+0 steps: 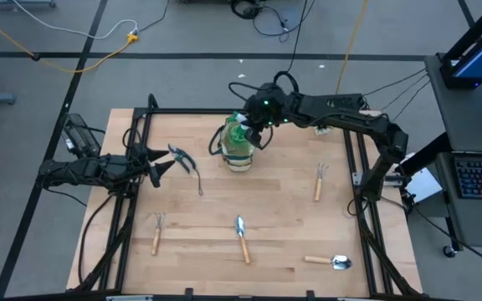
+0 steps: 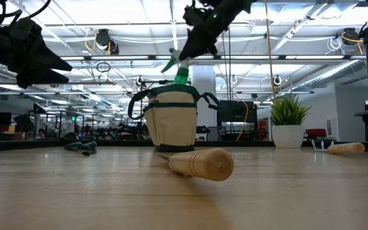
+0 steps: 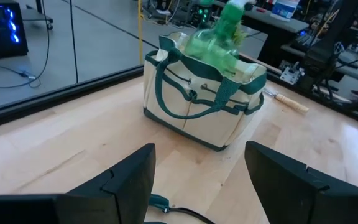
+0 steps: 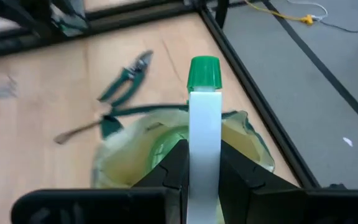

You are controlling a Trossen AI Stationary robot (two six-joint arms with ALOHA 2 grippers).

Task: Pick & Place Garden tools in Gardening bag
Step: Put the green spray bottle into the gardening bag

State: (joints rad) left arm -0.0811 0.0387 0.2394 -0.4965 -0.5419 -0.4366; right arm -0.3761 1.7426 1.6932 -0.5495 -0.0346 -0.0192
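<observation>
right pincer point(image 1: 258, 125) clamping spray bottle point(image 4: 204, 124), over gardening bag point(image 1: 239, 150)

Beige gardening bag point(image 1: 239, 150) with green band stands upright at table's far centre. Green spray bottle point(image 1: 243, 130) sits in its open mouth. Pruning shears point(image 1: 182, 159) lie left of it. Two fork rakes point(image 1: 156, 232) point(image 1: 320, 181), trowel point(image 1: 242, 237) and scoop point(image 1: 328, 262) lie nearer the front edge.

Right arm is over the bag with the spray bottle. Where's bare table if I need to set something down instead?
Bare wood lies between the gardening bag and the right fork rake, and between the bag and the middle trowel. It is crowded left of the bag: pruning shears and the open left gripper.
</observation>
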